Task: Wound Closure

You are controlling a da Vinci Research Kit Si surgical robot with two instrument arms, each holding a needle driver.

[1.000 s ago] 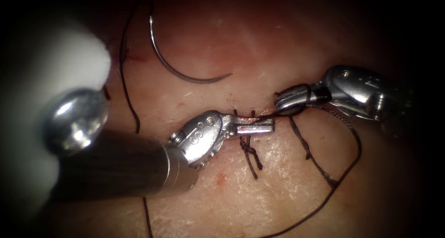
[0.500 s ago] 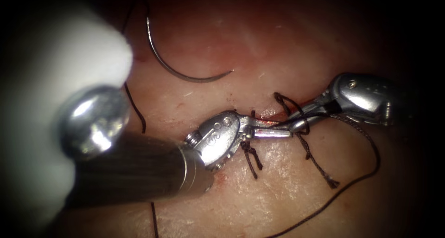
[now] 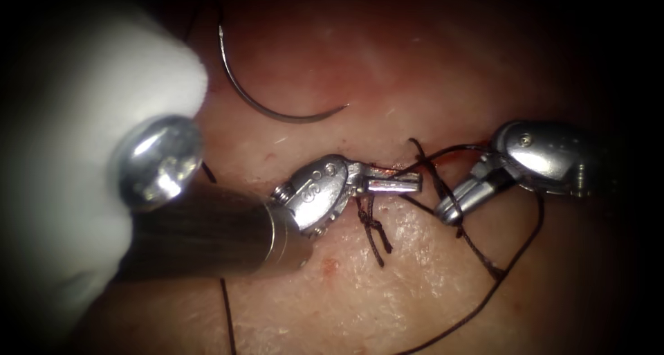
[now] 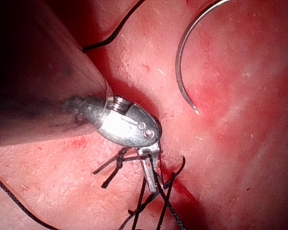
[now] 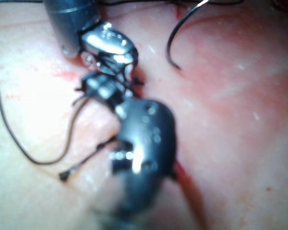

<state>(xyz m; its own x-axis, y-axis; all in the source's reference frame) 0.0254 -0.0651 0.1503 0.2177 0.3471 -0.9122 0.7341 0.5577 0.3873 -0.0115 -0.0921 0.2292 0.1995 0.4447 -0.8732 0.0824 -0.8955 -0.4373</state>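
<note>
The curved needle (image 3: 263, 108) (image 4: 178, 67) (image 5: 169, 45) lies free on the tissue (image 3: 415, 64), above the cut and outside it; neither tool holds it. My left tool (image 3: 398, 184) (image 4: 151, 172) lies over the cut (image 3: 387, 169) with its jaws pointing right, shut on the thread (image 3: 449, 154). That strand runs up and right towards the right tool's wrist. My right tool (image 3: 451, 208) stands just right of the cut, jaws angled down and left. They look shut where the short thread tail (image 3: 484, 258) crosses their tip.
A tied stitch with cut ends (image 3: 372, 222) sits just below the left jaws. The long strand (image 3: 515, 258) sweeps from behind the right tool down to the lower edge. The left tool's thick shaft (image 3: 207, 237) covers the tissue left of the cut.
The right tool met the left jaws' tip, then drew back right with its jaws swung down-left and thread looped about them. The left tool shifted slightly right and up. The needle stayed still.
</note>
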